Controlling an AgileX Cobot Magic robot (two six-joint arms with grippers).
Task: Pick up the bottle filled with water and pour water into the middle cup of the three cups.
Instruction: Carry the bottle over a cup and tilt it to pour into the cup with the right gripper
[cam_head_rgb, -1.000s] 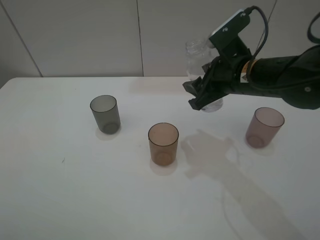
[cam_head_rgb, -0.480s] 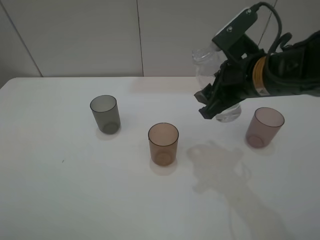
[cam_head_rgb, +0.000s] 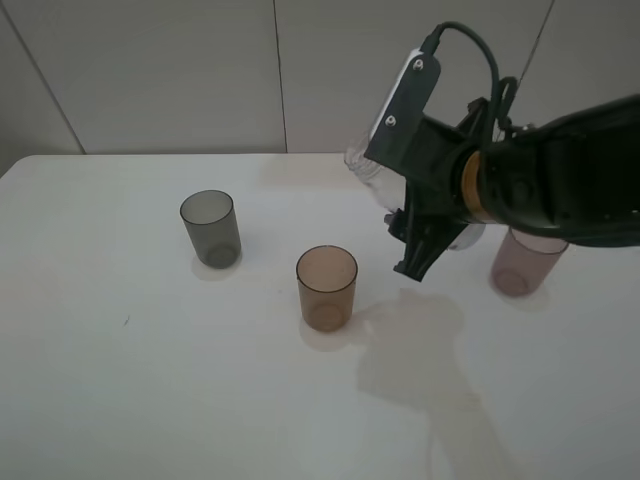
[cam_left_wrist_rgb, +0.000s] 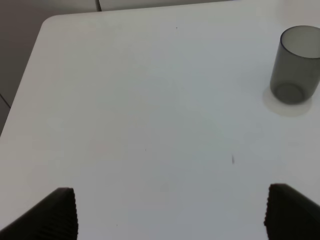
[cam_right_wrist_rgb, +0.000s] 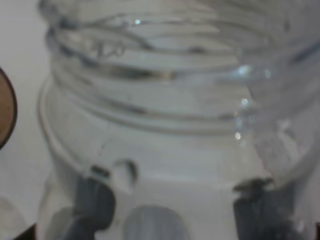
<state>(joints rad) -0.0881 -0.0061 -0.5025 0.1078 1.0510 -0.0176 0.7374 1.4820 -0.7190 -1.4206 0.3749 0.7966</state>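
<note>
- The bottle (cam_head_rgb: 370, 172) is seen held aloft above the table (cam_head_rgb: 150, 380) and tilted, its open neck turned towards the middle cup (cam_head_rgb: 326, 288). Whether the mouth is over the rim cannot be told.
- The right gripper (cam_head_rgb: 412, 232) is closed on the bottle's body, below the shoulders. In the wrist view the dark pads (cam_right_wrist_rgb: 95, 200) are pressed against the clear wall on either side.
- The left gripper (cam_left_wrist_rgb: 170, 215) is held wide open with nothing in it, near the grey cup (cam_head_rgb: 210, 228).
- Thin clear plastic is judged light and springy, so it could be dented by a hard squeeze. Weight would be added by the water and shifted as the bottle tips.
- With no cap fitted, a spill is risked by any jolt. The straight body is judged the best place to be held.
- No label, brand or writing can be read on the bottle, the amber cup, the grey cup or the mauve cup (cam_head_rgb: 525, 262).
</note>
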